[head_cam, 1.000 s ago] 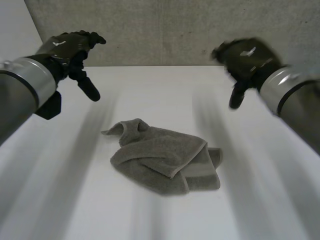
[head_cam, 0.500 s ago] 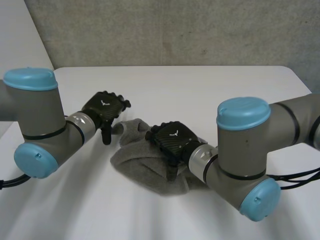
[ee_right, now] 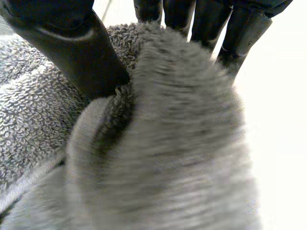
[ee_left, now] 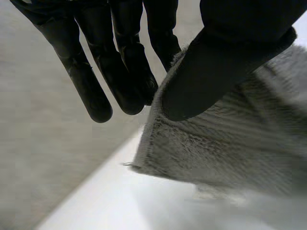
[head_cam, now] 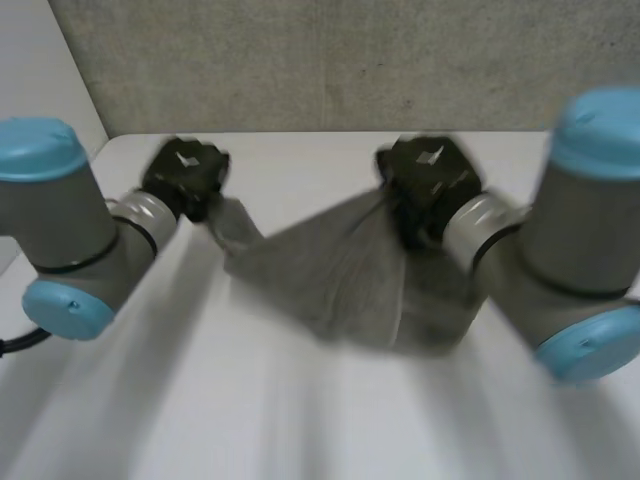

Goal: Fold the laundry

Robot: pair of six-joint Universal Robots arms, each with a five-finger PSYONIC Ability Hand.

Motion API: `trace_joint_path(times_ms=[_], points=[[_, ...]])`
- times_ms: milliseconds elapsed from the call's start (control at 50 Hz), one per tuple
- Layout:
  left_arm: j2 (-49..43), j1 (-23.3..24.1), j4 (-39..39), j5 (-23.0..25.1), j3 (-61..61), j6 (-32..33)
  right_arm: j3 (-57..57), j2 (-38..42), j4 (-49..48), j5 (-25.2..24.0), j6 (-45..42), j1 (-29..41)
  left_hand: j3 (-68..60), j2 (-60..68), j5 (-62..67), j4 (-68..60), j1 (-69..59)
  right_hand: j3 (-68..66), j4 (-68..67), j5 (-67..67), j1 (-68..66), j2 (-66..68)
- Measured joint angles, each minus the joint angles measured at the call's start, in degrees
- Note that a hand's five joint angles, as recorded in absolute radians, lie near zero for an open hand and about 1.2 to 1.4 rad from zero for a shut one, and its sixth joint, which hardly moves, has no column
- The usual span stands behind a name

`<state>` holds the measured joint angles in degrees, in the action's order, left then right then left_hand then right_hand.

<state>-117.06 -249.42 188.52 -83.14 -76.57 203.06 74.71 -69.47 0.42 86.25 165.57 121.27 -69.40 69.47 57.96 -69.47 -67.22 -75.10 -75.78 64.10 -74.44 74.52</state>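
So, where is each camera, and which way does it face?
Head view: between and behind the arms, facing down at the table; both arms, left hand and right hand holding the towel.
Left wrist view: on the left wrist, facing along the palm; thumb and fingers pinch a towel edge.
Right wrist view: on the right wrist, likewise; thumb and fingers pinch the towel.
All share the towel.

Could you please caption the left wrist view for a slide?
Left robot hand pinching the grey towel by its edge.
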Motion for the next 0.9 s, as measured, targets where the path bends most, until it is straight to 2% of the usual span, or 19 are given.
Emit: trace_joint_path(times_ms=[100,160,380,520,620,800,900], points=[[6.0,-2.2,1.7,-5.9,0.2,-1.1,-2.5,-5.5,2.1,-2.1,-3.8,-6.4,-0.2,0.2,0.3,-0.1,-0.3,-1.0,0.0,0.0,0.0,0.0],[9.3,-3.1,1.8,-7.5,0.2,-1.8,-3.9,-7.2,3.6,-3.2,-6.0,-9.9,-0.2,0.2,0.3,-0.2,-0.3,-1.0,0.0,0.0,0.0,0.0],[14.8,-3.8,1.0,-7.6,-0.1,-4.3,-8.1,-8.9,12.1,-8.1,-12.3,-15.7,-0.2,0.2,0.6,-0.3,-0.6,-1.0,0.0,0.0,0.0,0.0],[14.0,-3.5,-1.7,-4.7,-0.4,-3.9,-8.5,-5.4,24.5,-13.3,-25.2,-16.4,-0.2,0.2,0.6,-0.3,-0.6,-1.0,0.0,0.8,0.0,0.0],[11.8,-3.3,-5.9,-1.2,0.0,-3.7,-7.9,-3.4,32.0,-14.8,-34.1,-16.0,-0.2,0.2,0.8,-0.3,-0.7,-1.0,0.0,0.8,0.0,0.0],[10.8,-3.3,-17.1,6.8,2.7,-3.9,-7.9,-4.5,38.7,-16.2,-37.2,-16.1,-0.2,0.2,0.8,-0.3,-0.7,-1.0,0.0,0.8,0.0,0.0],[11.4,-3.9,-20.1,8.8,4.3,-4.4,-9.0,-7.3,38.9,-17.9,-35.7,-16.0,-0.2,0.2,0.8,-0.3,-0.9,-1.0,0.0,0.8,0.0,0.0]])
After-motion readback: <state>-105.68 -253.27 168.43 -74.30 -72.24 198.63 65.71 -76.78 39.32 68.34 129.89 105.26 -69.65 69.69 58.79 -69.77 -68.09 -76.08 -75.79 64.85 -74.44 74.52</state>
